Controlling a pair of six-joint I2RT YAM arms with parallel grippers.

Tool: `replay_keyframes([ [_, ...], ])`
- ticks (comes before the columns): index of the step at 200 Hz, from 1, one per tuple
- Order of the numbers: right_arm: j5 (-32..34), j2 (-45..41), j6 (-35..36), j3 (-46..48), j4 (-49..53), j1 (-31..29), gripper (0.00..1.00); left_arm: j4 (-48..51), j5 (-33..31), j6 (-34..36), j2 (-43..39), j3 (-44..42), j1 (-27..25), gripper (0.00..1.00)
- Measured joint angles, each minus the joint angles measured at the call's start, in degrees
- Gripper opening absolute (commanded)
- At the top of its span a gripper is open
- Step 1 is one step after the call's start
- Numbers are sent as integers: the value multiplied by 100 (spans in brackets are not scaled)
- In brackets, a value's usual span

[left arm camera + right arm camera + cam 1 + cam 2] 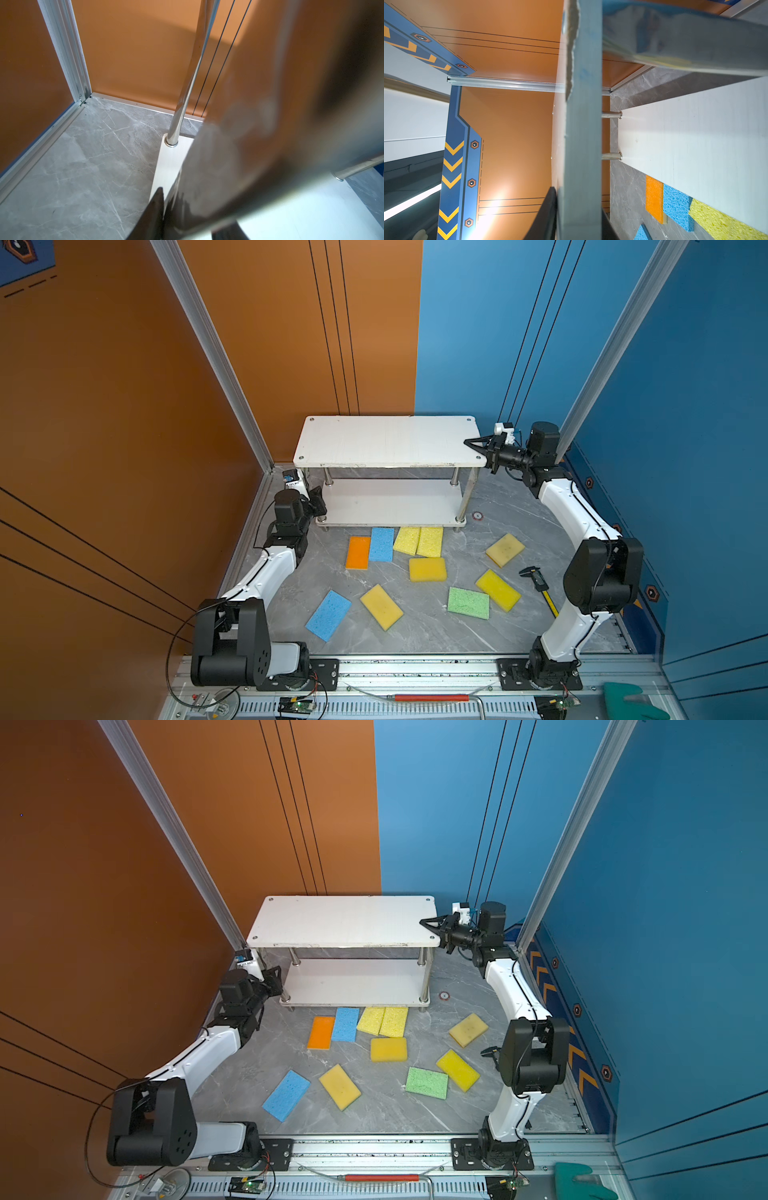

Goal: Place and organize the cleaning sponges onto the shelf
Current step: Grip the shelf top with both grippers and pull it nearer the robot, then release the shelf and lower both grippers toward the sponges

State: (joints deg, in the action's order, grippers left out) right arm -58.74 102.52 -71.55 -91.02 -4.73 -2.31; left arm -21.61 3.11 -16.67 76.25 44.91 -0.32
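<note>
Along the back of the grey marbled bench (424, 639) stood the shelf (386, 441), both of its white boards bare. Every one of the cleaning sponges (427, 569) lay flat on the bench in front of it. An orange sponge (358, 552), a blue sponge (381, 544) and two yellow sponges (430, 542) sat side by side in a row just before the lower board. The rest were scattered nearer the arms' bases, among them a green sponge (468, 603), a pale tan sponge (505, 549) and a second blue sponge (329, 615).

The left gripper (319, 501) sat low at the shelf's front left post (239, 145), beside the lower board. In the left wrist view its fingers (154, 209) stood spread either side of that post, a sliver of white board showing between one finger and the metal.

The right gripper (475, 446) reached over the right-hand end of the top board, one finger above it and one below. Whether those fingers were pinching the board or only straddling it, I could not tell.
</note>
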Motion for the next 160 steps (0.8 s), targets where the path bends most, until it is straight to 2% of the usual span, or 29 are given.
replay_keyframes([
  [9, 39, 0, 155, -4, 90, 4, 47, 79, 33, -85, -101, -11, -11, 57],
  [21, 90, -4, 358, -11, 267, 17, 55, 203, 125, -179, -286, -52, -22, 70],
  [27, 136, -24, 439, -9, 343, 24, 57, 273, 155, -186, -398, -81, -33, 74],
  [41, 249, -118, 649, 74, 476, 74, 62, 470, 282, -332, -750, -153, -50, 79],
  [57, 372, -345, 846, 295, 588, 136, 63, 748, 378, -466, -1196, -221, -81, 84],
  [61, 435, -435, 914, 365, 649, 168, 64, 828, 396, -474, -1320, -243, -90, 90],
  [76, 610, -728, 1202, 529, 962, 269, 64, 1137, 450, -608, -1731, -326, -90, 95],
  [124, 1410, -1980, 2358, 1244, 2004, 369, 65, 2247, 885, -1060, -2413, -372, -240, 98],
  [126, 1451, -2076, 2439, 1290, 2076, 363, 65, 2282, 929, -1091, -2420, -372, -267, 100],
  [160, 2312, -3397, 3390, 2127, 3333, 83, 65, 2592, 1554, -1729, -2352, -492, -846, 98],
])
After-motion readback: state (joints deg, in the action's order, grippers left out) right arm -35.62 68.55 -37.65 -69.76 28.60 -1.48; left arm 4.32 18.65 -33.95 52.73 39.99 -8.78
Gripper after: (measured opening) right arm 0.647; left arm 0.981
